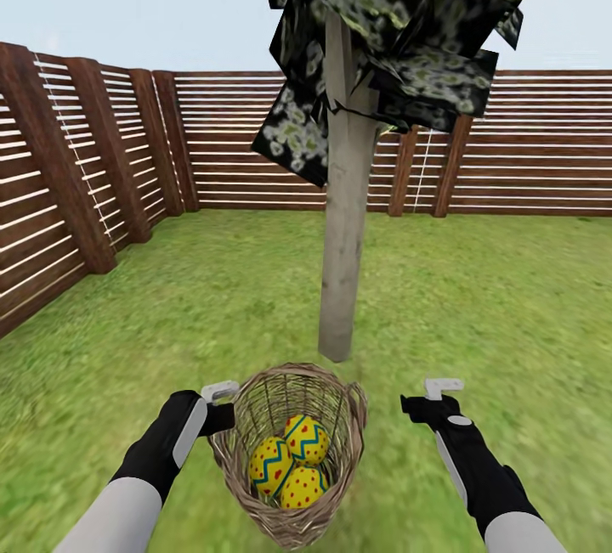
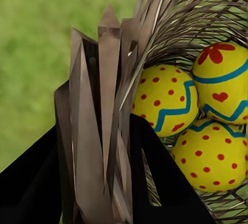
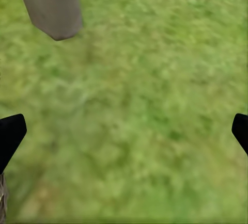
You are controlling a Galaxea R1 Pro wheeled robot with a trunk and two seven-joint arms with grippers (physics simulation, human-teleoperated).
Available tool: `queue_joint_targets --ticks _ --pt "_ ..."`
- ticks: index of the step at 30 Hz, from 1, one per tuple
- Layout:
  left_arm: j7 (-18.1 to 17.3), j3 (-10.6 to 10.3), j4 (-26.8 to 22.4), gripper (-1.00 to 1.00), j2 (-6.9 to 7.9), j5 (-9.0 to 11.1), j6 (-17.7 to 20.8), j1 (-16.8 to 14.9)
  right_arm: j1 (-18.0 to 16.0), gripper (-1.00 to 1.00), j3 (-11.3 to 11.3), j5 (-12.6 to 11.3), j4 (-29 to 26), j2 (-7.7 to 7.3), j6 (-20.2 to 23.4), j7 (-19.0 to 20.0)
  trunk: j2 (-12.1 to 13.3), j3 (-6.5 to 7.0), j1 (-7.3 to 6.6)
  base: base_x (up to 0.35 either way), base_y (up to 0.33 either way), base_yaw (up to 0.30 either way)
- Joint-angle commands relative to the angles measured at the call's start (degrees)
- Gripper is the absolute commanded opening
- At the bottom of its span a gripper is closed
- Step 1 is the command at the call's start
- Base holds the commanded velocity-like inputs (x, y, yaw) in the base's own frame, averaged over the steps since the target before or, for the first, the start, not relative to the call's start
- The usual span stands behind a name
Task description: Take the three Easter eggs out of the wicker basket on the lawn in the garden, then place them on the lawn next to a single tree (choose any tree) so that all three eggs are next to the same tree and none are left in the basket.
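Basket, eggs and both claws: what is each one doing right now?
Basket: held up by its rim, tilted, all three eggs inside.
Eggs: piled together at the basket's bottom.
Left claw: shut on the basket's rim.
Right claw: open, holding nothing, over the grass.
Tree: upright, just behind the basket.

Third egg (image 1: 303,489) partly hidden behind other two; basket (image 1: 340,417) base just above frame edge; treetop (image 1: 399,18) cropped above.
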Motion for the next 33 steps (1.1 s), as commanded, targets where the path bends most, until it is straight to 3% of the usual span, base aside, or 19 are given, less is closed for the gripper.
queue_joint_targets --ticks 1,33 --pt "0.4 0.2 -0.1 -1.0 -0.06 1.2 0.1 0.0 0.0 1.0 0.0 0.7 -0.2 0.11 0.4 0.0 -0.4 -0.24 0.21 0.0 0.0 0.0" --pt "0.4 0.3 -0.3 -1.0 0.03 1.2 0.1 0.0 0.0 1.0 0.0 0.6 -0.3 0.2 0.3 0.0 -12.1 -5.44 6.58 0.0 0.0 0.0"
